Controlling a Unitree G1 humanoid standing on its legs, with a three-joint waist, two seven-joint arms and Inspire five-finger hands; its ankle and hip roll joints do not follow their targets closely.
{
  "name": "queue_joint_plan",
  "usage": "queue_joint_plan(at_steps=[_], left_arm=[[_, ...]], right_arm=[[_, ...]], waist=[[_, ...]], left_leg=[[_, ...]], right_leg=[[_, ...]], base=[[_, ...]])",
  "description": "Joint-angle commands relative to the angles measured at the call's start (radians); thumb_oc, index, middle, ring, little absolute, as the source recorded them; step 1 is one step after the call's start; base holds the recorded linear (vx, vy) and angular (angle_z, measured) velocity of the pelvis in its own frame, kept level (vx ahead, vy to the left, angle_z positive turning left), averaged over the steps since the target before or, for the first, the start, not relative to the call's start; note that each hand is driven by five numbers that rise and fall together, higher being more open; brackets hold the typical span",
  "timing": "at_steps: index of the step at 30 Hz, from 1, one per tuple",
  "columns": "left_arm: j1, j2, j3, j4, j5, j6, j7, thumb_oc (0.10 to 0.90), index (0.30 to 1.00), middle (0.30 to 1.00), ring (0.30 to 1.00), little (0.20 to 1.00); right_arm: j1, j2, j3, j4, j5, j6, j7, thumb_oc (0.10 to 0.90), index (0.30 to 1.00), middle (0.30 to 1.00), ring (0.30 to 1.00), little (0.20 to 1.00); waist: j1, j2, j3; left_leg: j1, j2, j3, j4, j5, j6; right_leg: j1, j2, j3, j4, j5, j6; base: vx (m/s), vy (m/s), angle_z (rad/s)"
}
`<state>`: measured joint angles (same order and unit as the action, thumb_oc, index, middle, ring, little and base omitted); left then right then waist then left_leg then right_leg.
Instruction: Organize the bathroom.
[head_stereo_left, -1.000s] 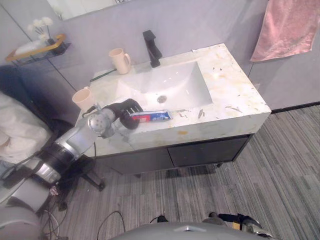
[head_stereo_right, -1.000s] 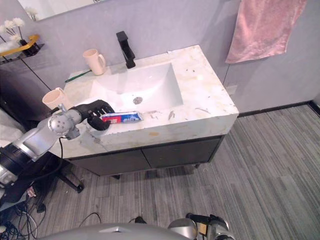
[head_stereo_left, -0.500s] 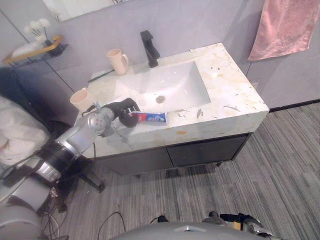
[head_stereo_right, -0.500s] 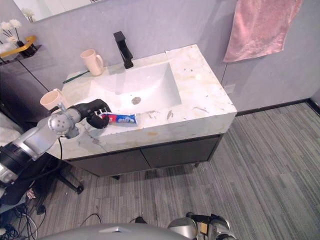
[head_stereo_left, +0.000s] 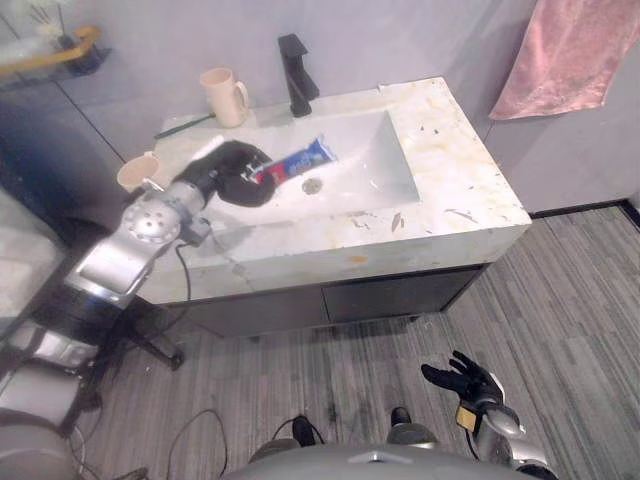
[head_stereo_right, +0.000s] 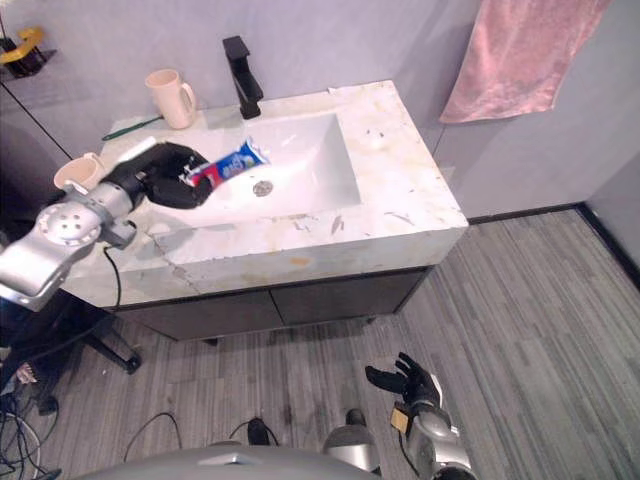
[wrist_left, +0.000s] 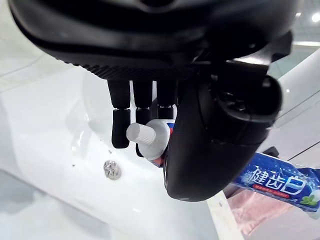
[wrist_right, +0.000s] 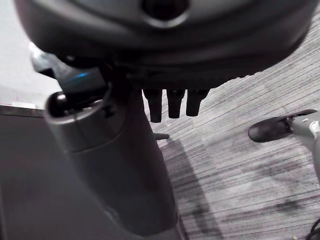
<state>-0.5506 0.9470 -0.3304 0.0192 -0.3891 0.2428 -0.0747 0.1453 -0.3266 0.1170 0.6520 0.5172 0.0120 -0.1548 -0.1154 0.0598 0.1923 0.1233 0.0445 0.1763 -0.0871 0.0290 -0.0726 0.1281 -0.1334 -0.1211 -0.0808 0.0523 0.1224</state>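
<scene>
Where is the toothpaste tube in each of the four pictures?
Left eye view: toothpaste tube held over the sink by the left robot hand.
Right eye view: over the sink.
Left wrist view: between thumb and fingers.
Right wrist view: floor, no tube.
Shared landmark: sink drain.

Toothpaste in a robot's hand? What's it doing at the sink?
The robot is tidying a bathroom. Its left hand is curled round a tube of toothpaste and holds it up over the white sink, near the drain. Two cups stand on the counter: one cup by the black tap and another cup at the left edge. The right hand hangs open down by the floor, holding nothing.
</scene>
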Motion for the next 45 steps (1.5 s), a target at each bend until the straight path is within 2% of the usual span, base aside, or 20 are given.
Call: queue_joint_plan(at_steps=[1,3,7,9,10,11,13,16,17,19,20,22,23,24,25,28,31,34,38,45], left_arm=[[-0.095,0.115,0.186,-0.022,-0.094,-0.070,0.066,0.400,0.300,0.300,0.300,0.300],[-0.084,0.121,0.205,-0.034,-0.116,-0.071,0.079,0.400,0.300,0.300,0.300,0.300],[-0.013,0.161,0.320,-0.096,-0.235,-0.072,0.117,0.400,0.300,0.300,0.300,0.300],[-0.002,0.165,0.350,-0.136,-0.250,-0.035,0.149,0.400,0.300,0.300,0.300,0.300],[0.003,0.165,0.365,-0.153,-0.253,-0.018,0.164,0.400,0.300,0.300,0.300,0.300],[0.004,0.168,0.371,-0.163,-0.259,-0.003,0.171,0.400,0.300,0.300,0.300,0.300],[-0.004,0.166,0.371,-0.181,-0.264,0.026,0.183,0.400,0.300,0.300,0.300,0.300],[-0.018,0.167,0.367,-0.203,-0.289,0.050,0.201,0.400,0.300,0.300,0.300,0.300],[-0.038,0.161,0.350,-0.196,-0.313,0.039,0.202,0.400,0.300,0.300,0.300,0.300],[-0.069,0.144,0.317,-0.184,-0.394,0.014,0.193,0.400,0.300,0.300,0.300,0.300],[-0.074,0.144,0.313,-0.183,-0.401,0.013,0.191,0.400,0.300,0.300,0.300,0.300],[-0.130,0.098,0.250,-0.176,-0.434,-0.057,0.196,0.400,0.300,0.300,0.300,0.300],[-0.136,0.099,0.246,-0.172,-0.439,-0.061,0.195,0.400,0.300,0.300,0.300,0.300],[-0.172,0.054,0.207,-0.169,-0.472,-0.092,0.203,0.400,0.300,0.300,0.300,0.300],[-0.191,0.036,0.186,-0.169,-0.480,-0.102,0.213,0.400,0.300,0.300,0.300,0.300],[-0.263,-0.058,0.092,-0.183,-0.558,-0.141,0.308,0.400,0.300,0.300,0.300,0.300],[-0.290,-0.124,0.050,-0.156,-0.572,-0.156,0.335,0.400,0.300,0.300,0.300,0.300],[-0.276,-0.162,0.053,-0.145,-0.546,-0.189,0.358,0.400,0.300,0.300,0.300,0.300],[-0.251,-0.197,0.082,-0.106,-0.534,-0.205,0.314,0.400,0.300,0.300,0.300,0.300],[-0.245,-0.226,0.082,-0.091,-0.515,-0.165,0.288,0.400,0.300,0.300,0.300,0.300]], right_arm=[[0.041,-0.108,-0.098,-0.102,0.003,-0.043,0.038,0.800,0.900,0.900,0.900,0.900],[0.054,-0.122,-0.136,-0.146,0.038,-0.055,0.057,0.800,0.900,0.900,0.900,0.900],[0.137,-0.218,-0.417,-0.435,0.033,-0.064,0.099,0.800,0.900,0.900,0.900,0.900],[0.129,-0.287,-0.536,-0.568,0.070,-0.047,0.122,0.800,0.900,0.900,0.900,0.900],[0.108,-0.316,-0.590,-0.646,0.098,-0.068,0.126,0.800,0.900,0.900,0.900,0.900],[0.077,-0.363,-0.634,-0.729,0.063,-0.062,0.127,0.800,0.900,0.900,0.900,0.900],[0.051,-0.415,-0.664,-0.810,0.054,-0.091,0.126,0.800,0.900,0.900,0.900,0.900],[-0.006,-0.459,-0.678,-0.905,0.063,-0.187,0.134,0.800,0.900,0.900,0.900,0.900],[-0.081,-0.502,-0.655,-0.959,0.112,-0.264,0.124,0.800,0.900,0.900,0.900,0.900],[-0.180,-0.516,-0.595,-1.000,0.142,-0.382,0.095,0.800,0.900,0.900,0.900,0.900],[-0.192,-0.517,-0.585,-1.001,0.146,-0.393,0.091,0.800,0.900,0.900,0.900,0.900],[-0.356,-0.493,-0.451,-1.028,0.238,-0.425,0.058,0.800,0.900,0.900,0.900,0.900],[-0.369,-0.490,-0.442,-1.024,0.233,-0.422,0.057,0.800,0.900,0.900,0.900,0.900],[-0.459,-0.448,-0.339,-0.997,0.220,-0.409,0.034,0.800,0.900,0.900,0.900,0.900],[-0.496,-0.434,-0.285,-0.986,0.222,-0.417,0.009,0.800,0.900,0.900,0.900,0.900],[-0.650,-0.367,-0.069,-0.939,0.117,-0.358,-0.116,0.800,0.900,0.900,0.900,0.900],[-0.756,-0.295,0.058,-0.871,0.090,-0.328,-0.147,0.800,0.900,0.900,0.900,0.900],[-0.802,-0.261,0.111,-0.837,0.086,-0.311,-0.129,0.800,0.900,0.900,0.900,0.900],[-0.829,-0.215,0.150,-0.780,0.155,-0.257,-0.058,0.800,0.900,0.900,0.900,0.900],[-0.885,-0.139,0.205,-0.763,0.177,-0.177,-0.048,0.800,0.900,0.900,0.900,0.900]], waist=[[-0.024,-0.020,-0.061],[-0.031,-0.023,-0.059],[-0.074,-0.028,-0.054],[-0.092,-0.029,-0.053],[-0.098,-0.026,-0.050],[-0.104,-0.026,-0.053],[-0.108,-0.022,-0.054],[-0.101,-0.020,-0.066],[-0.087,-0.019,-0.072],[-0.064,-0.017,-0.079],[-0.061,-0.018,-0.078],[-0.024,-0.016,-0.088],[-0.023,-0.018,-0.086],[0.002,-0.019,-0.092],[0.011,-0.020,-0.093],[0.058,-0.027,-0.104],[0.094,-0.034,-0.114],[0.118,-0.039,-0.118],[0.144,-0.047,-0.127],[0.166,-0.049,-0.132]], left_leg=[[0.011,-0.066,-0.001,0.039,-0.051,0.061],[0.013,-0.065,0.001,0.030,-0.047,0.061],[0.019,-0.064,0.017,0.002,-0.039,0.060],[0.021,-0.064,0.023,0.000,-0.047,0.061],[0.017,-0.065,0.027,0.000,-0.045,0.060],[0.015,-0.066,0.032,0.000,-0.046,0.060],[0.015,-0.066,0.040,0.000,-0.046,0.061],[0.012,-0.066,0.044,0.000,-0.047,0.062],[0.013,-0.068,0.047,0.000,-0.048,0.065],[0.016,-0.071,0.043,0.000,-0.058,0.069],[0.013,-0.071,0.045,0.000,-0.052,0.069],[0.015,-0.074,0.035,0.000,-0.059,0.073],[0.012,-0.074,0.035,0.000,-0.054,0.073],[0.011,-0.075,0.024,0.000,-0.051,0.073],[0.011,-0.075,0.019,0.000,-0.050,0.074],[0.006,-0.079,-0.008,0.000,-0.043,0.076],[0.002,-0.081,-0.029,0.000,-0.038,0.074],[0.000,-0.082,-0.041,0.000,-0.037,0.074],[-0.004,-0.083,-0.058,0.000,-0.037,0.072],[0.001,-0.081,-0.070,0.000,-0.038,0.074]], right_leg=[[-0.026,0.086,-0.068,0.044,-0.043,-0.012],[-0.028,0.087,-0.063,0.041,-0.038,-0.009],[-0.046,0.095,-0.028,0.039,-0.024,0.006],[-0.050,0.096,-0.012,0.039,-0.025,0.011],[-0.058,0.097,-0.001,0.042,-0.021,0.012],[-0.064,0.097,0.006,0.046,-0.021,0.015],[-0.067,0.096,0.014,0.046,-0.018,0.017],[-0.066,0.097,0.021,0.043,-0.017,0.019],[-0.061,0.096,0.021,0.039,-0.015,0.019],[-0.052,0.093,0.019,0.035,-0.022,0.022],[-0.055,0.093,0.019,0.035,-0.017,0.020],[-0.045,0.089,0.009,0.031,-0.022,0.020],[-0.048,0.089,0.009,0.031,-0.017,0.018],[-0.042,0.085,-0.003,0.028,-0.016,0.014],[-0.038,0.083,-0.010,0.024,-0.016,0.013],[-0.021,0.076,-0.040,0.006,-0.013,0.007],[-0.011,0.071,-0.071,0.001,-0.016,0.001],[-0.003,0.065,-0.094,-0.002,-0.020,-0.002],[0.005,0.063,-0.123,0.000,-0.029,-0.006],[0.014,0.063,-0.141,0.009,-0.044,-0.016]], base=[[-0.11,0.002,-0.10],[-0.09,0.016,-0.08],[-0.11,0.058,-0.11],[-0.10,0.093,-0.20],[-0.11,0.102,-0.22],[-0.11,0.106,-0.28],[-0.04,0.083,-0.24],[-0.02,0.047,-0.10],[-0.01,0.044,-0.13],[0.01,0.037,-0.16],[0.01,0.018,-0.08],[0.00,0.000,0.00],[0.04,0.009,0.03],[0.01,-0.006,0.06],[0.04,-0.006,0.08],[0.04,-0.022,0.18],[0.06,-0.030,0.25],[0.05,-0.030,0.26],[0.04,-0.036,0.25],[0.02,-0.021,0.11]])
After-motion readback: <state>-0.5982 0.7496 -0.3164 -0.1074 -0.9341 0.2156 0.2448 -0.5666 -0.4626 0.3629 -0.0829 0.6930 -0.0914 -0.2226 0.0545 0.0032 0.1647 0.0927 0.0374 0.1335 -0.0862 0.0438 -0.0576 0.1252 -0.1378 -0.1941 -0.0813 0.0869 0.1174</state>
